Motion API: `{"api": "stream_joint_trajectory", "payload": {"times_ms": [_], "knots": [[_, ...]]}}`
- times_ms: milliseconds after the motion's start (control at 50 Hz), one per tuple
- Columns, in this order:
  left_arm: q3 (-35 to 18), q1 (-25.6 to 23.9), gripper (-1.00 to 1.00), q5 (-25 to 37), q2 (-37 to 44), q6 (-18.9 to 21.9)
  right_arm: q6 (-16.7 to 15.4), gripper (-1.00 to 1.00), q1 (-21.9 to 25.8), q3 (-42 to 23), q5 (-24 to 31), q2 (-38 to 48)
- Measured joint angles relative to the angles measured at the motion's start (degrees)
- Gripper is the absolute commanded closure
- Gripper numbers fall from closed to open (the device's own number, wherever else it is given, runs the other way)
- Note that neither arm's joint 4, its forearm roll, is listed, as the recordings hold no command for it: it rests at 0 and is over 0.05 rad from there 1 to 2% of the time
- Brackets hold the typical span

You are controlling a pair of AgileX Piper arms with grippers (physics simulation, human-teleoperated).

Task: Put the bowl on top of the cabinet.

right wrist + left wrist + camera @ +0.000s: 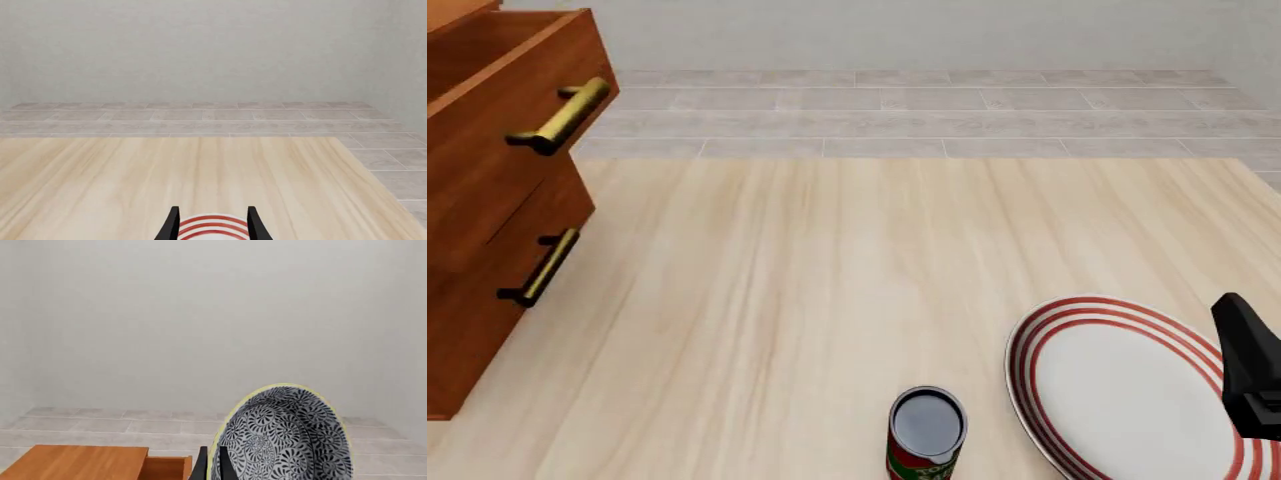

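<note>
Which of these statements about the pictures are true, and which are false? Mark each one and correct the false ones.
1. The bowl is held by the left tool. True.
2. The bowl already rests on top of the cabinet. False: it is held in the air, beside the cabinet's top.
3. A can stands on the table beside the plate. True.
4. The plate is plain white. False: it has red rings.
5. The right tool grips the plate. False: its fingers are open, with the plate seen between them.
</note>
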Motion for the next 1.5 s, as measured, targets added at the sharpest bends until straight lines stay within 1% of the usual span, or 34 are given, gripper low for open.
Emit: {"api": "stream_joint_trajectory", "payload": {"times_ms": [200, 440, 880, 1220, 1500], "knots": [[-0.44, 1.99, 1.00, -0.65, -0.27, 0.22, 0.00, -1.00, 0.00, 0.00, 0.00, 0.00], [-1.36, 6.07, 1.00, -1.41, 1.54, -0.93, 0.00, -1.00, 0.00, 0.00, 0.00, 0.00], [-2.86, 13.68, 1.00, -1.90, 7.95, -8.94, 0.00, -1.00, -0.01, 0.00, 0.00, 0.00], [-3.81, 16.93, 1.00, -1.36, 11.63, -14.04, 0.00, -1.00, -0.01, 0.00, 0.00, 0.00], [-4.41, 19.50, 1.00, -1.17, 14.82, -19.32, 0.00, -1.00, 0.00, 0.00, 0.00, 0.00]]}}
